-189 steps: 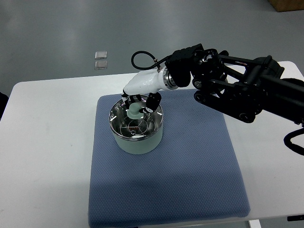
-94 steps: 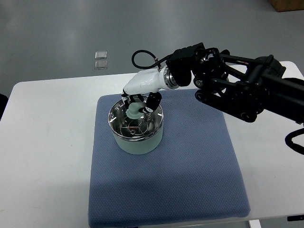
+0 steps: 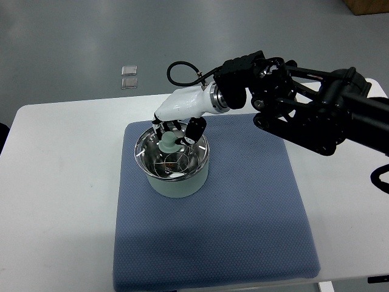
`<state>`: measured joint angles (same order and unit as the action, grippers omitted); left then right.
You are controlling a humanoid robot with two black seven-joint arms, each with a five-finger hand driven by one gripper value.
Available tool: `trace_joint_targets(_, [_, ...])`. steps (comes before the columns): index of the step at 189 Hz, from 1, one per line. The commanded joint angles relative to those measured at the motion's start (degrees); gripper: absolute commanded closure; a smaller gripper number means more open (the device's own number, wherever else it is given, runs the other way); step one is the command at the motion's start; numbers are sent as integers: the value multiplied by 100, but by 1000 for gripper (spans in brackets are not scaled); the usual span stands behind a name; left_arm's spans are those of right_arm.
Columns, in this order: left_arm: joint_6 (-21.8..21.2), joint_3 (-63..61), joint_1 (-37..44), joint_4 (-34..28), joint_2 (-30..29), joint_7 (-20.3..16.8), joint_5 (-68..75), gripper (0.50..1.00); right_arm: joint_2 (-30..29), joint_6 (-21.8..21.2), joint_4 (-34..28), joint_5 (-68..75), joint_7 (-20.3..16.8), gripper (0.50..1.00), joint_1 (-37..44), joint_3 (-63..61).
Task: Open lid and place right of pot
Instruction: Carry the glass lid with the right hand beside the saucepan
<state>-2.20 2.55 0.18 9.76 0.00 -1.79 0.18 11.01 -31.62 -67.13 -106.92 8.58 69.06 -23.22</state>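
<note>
Right hand: white-shelled, dark-fingered, arm entering from the right edge; you find it over the far side of the pot, fingers curled about the pale green knob, grasping it as far as this view lets you judge; left hand: not in view

Pot: pale green body, short and round; stands on the far-left part of the blue mat, which lies on the white table

Lid: glass with a bright metal rim, the knob at its centre; sits on the pot, rim appearing slightly tilted, though you cannot tell for certain whether it has left its seat

Handling, by judgement: you should treat the lid as stiff, moderately heavy for its size, and breakable at the glass; the metal rim and glass are smooth and likely slippery, so the knob is your only sound hold; take it from above with fingers on opposite sides, low on its stem; expect the lid to swing if the grip is off-centre

Destination: bare mat to the right of the pot, open and soft enough to cushion a flat set-down

Also present: two small clear squares on the floor beyond the far table edge
</note>
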Motion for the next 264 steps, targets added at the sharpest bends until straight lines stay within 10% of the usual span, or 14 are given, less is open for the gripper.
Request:
trace_joint_targets(1, [0,0,0,0,0,3,0,500,103,-2,-19,66,-5,1000,-7,-60])
trace_joint_targets(139, [0,0,0,0,0,3,0,500,1808,182,-19,154,91,1000,-965,-912])
trace_joint_targets(264, [0,0,0,0,0,3,0,500,1606,569,-28,-198,65,1000,-1984,-807])
